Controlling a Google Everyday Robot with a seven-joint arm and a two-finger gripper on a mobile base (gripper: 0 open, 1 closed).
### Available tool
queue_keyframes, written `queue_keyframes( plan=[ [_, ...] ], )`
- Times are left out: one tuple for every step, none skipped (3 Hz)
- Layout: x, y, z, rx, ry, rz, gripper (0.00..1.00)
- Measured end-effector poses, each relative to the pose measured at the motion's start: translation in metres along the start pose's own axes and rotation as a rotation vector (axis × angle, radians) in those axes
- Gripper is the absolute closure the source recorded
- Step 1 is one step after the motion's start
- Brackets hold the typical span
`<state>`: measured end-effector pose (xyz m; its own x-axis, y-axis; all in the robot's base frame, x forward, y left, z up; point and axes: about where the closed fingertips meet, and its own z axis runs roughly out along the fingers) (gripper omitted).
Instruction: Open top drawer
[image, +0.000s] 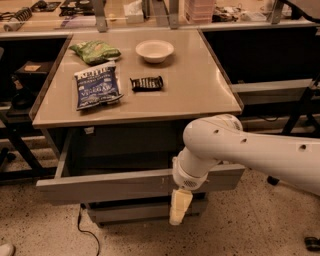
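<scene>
The top drawer (110, 184) is a wide grey handleless front under the tan table top (200, 95). It stands pulled out toward me, and its dark inside shows above the front. My white arm reaches in from the right. The gripper (179, 207) hangs down in front of the drawer front, right of centre, with its cream fingertips below the drawer's lower edge. A narrower grey drawer front (135, 210) sits below, partly behind the gripper.
On the table top lie a blue chip bag (97, 86), a green bag (95, 51), a dark snack bar (147, 83) and a white bowl (155, 50). Dark shelving stands left and right. A black cable (85, 230) lies on the speckled floor.
</scene>
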<state>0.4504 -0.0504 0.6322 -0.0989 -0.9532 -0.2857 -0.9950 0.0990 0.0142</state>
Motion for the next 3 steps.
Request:
queue_keyframes(
  plan=[
    [0.004,0.015,-0.005,-0.02,0.007,0.022,0.0],
    [0.021,0.044,-0.015,-0.052,0.01,0.072,0.0],
    [0.021,0.044,-0.016,-0.052,0.01,0.072,0.0]
  ],
)
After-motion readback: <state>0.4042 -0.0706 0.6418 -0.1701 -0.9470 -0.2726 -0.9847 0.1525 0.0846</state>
